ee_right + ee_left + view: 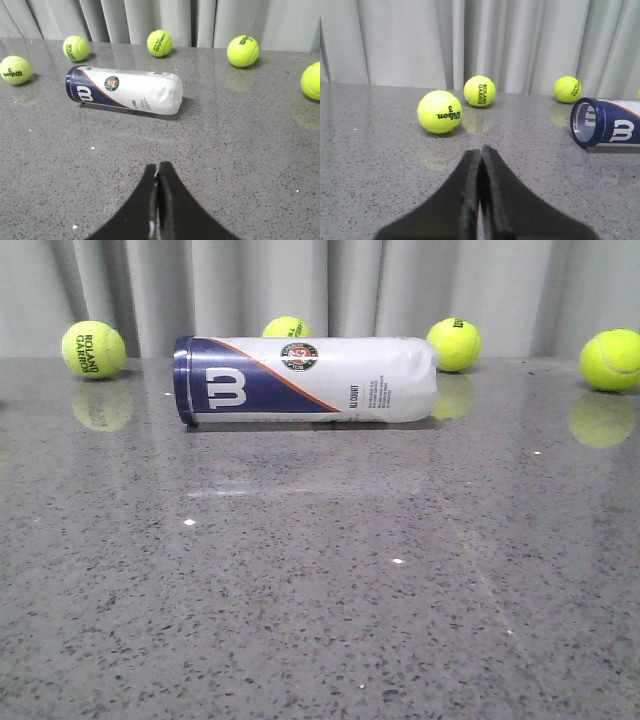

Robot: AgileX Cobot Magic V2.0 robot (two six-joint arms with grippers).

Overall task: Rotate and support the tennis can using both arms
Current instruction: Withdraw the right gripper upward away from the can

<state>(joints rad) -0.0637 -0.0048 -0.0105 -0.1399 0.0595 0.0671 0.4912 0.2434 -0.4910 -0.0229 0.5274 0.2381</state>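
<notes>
The tennis can (305,380) lies on its side at the back of the grey table, navy end to the left, white W logo facing me. In the right wrist view the tennis can (125,90) rests well ahead of my right gripper (158,166), which is shut and empty. The left wrist view shows only the can's navy open end (606,123), off to the side of my left gripper (481,150), also shut and empty. Neither gripper appears in the front view.
Yellow-green tennis balls ring the can: a ball (93,349) at back left, another (287,328) behind the can, more at the right (454,344) and far right (611,360). A Wilson ball (439,111) sits just ahead of my left gripper. Grey curtain behind.
</notes>
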